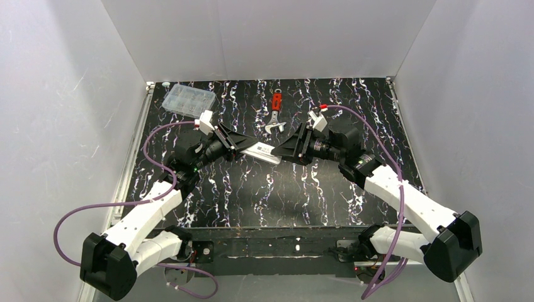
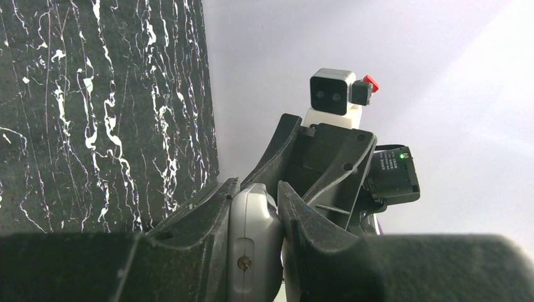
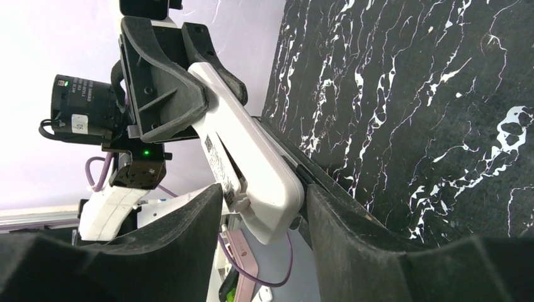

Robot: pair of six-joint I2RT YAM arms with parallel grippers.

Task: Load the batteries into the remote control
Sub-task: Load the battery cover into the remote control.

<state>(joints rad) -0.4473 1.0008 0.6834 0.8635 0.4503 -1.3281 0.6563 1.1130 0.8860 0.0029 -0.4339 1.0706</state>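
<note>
The white remote control [image 1: 261, 151] hangs in the air above the black marbled table [image 1: 327, 189], held level between both arms. My left gripper [image 1: 242, 146] is shut on its left end; in the left wrist view the remote's end [image 2: 252, 239] sits clamped between the jaws of the left gripper [image 2: 257, 184]. My right gripper [image 1: 281, 153] holds the other end. In the right wrist view the right gripper [image 3: 261, 192] has its fingers close against both faces of the remote [image 3: 252, 157], whose labelled back faces left. No batteries show.
A clear plastic compartment box [image 1: 187, 99] lies at the table's far left corner. A red-handled wrench [image 1: 275, 113] lies at the far centre. White walls stand round the table. A pink flat object [image 3: 242, 258] shows beyond the table edge.
</note>
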